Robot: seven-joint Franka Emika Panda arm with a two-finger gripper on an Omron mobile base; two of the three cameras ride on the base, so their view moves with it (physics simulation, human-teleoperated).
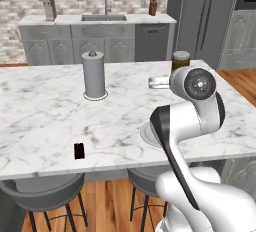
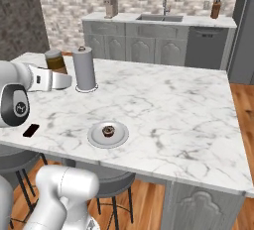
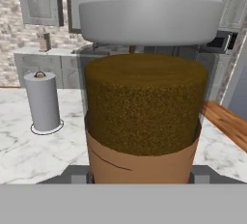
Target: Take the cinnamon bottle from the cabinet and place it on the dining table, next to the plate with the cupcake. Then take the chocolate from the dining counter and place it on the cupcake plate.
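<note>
Cinnamon bottle [image 3: 144, 107] stands upright, clamped in the pincer [image 2: 58, 81] above the marble table [image 2: 163, 110].

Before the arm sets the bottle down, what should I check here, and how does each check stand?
1. Gripper closed on the cinnamon bottle: ok.
2. Bottle upright, lid on: ok.
3. Bottle beside the cupcake plate: not ok, it is apart, near the paper towel holder.
4. Bottle resting on the table: cannot tell.
5. Cupcake on its plate: ok.
6. Chocolate on the plate: not ok, it lies near the table edge.
</note>
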